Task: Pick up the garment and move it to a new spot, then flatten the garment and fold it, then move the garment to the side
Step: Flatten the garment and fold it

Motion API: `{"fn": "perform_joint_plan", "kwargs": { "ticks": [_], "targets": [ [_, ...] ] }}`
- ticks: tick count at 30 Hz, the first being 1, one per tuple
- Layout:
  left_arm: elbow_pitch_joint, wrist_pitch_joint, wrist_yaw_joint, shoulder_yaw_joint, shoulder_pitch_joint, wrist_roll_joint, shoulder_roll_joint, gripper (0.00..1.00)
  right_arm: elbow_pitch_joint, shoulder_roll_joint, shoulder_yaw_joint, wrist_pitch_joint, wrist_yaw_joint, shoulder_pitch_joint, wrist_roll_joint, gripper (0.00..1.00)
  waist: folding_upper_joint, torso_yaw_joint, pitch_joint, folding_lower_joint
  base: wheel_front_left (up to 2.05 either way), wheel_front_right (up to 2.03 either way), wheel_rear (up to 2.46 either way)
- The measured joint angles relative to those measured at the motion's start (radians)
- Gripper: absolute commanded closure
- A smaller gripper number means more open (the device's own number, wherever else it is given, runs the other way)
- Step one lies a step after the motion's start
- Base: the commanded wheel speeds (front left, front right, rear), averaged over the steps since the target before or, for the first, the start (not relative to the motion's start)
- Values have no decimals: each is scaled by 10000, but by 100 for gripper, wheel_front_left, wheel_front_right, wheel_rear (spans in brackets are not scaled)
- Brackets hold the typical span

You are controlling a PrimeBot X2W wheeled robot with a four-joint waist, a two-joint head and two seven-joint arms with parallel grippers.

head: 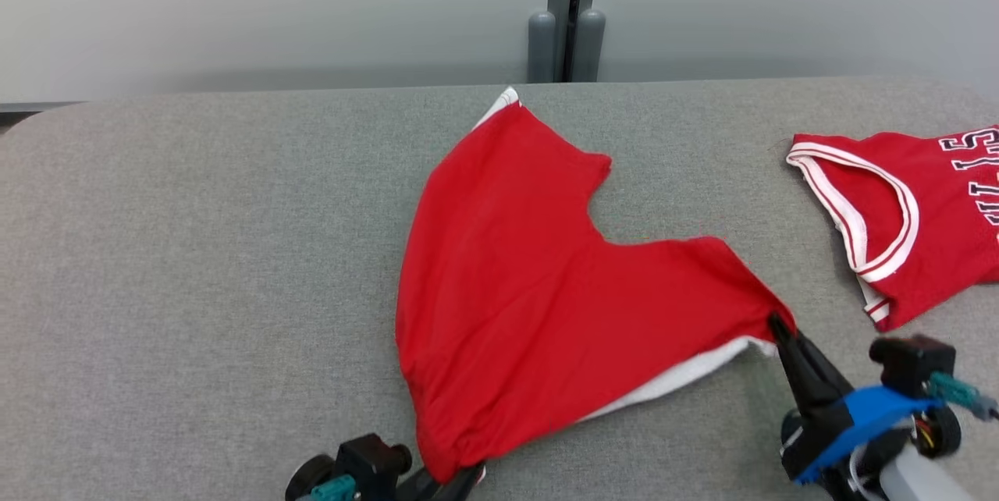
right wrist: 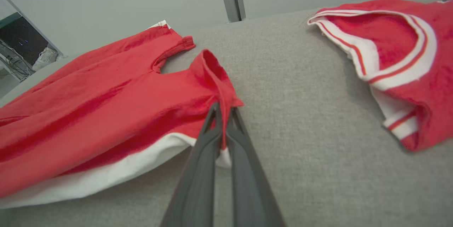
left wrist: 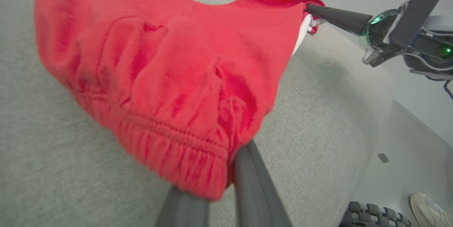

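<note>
The garment (head: 546, 275) is a pair of red shorts with a white side stripe, spread across the middle of the grey padded table (head: 195, 251). My left gripper (head: 456, 479) is shut on the gathered waistband at the near edge, which bunches over its fingers (left wrist: 254, 184) in the left wrist view. My right gripper (head: 776, 323) is shut on the hem corner of one leg at the right, and the red cloth (right wrist: 88, 106) is pinched between its fingers (right wrist: 198, 170). The stretch of shorts (left wrist: 170, 71) between the two grips is lifted slightly off the table.
A red jersey (head: 921, 212) with white trim lies at the table's right end, close to my right gripper (left wrist: 309, 7). A grey post (head: 566, 17) stands behind the far edge. A pale shoe (left wrist: 428, 207) is on the floor past the table's edge.
</note>
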Motion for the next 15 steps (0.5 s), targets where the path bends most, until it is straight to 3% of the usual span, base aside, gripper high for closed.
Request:
{"fn": "perform_joint_plan", "kwargs": {
  "ticks": [8,15],
  "targets": [
    [-1235,90,345,-224,957,40,675,100,-2395,-182,-1227,575,0,3268,59,100,0,141,-556,1,0,0,0],
    [-2040,313,602,-337,1152,63,878,100,-4383,545,-2901,1553,0,4653,-675,100,2,147,-593,3,0,0,0]
  ]
}}
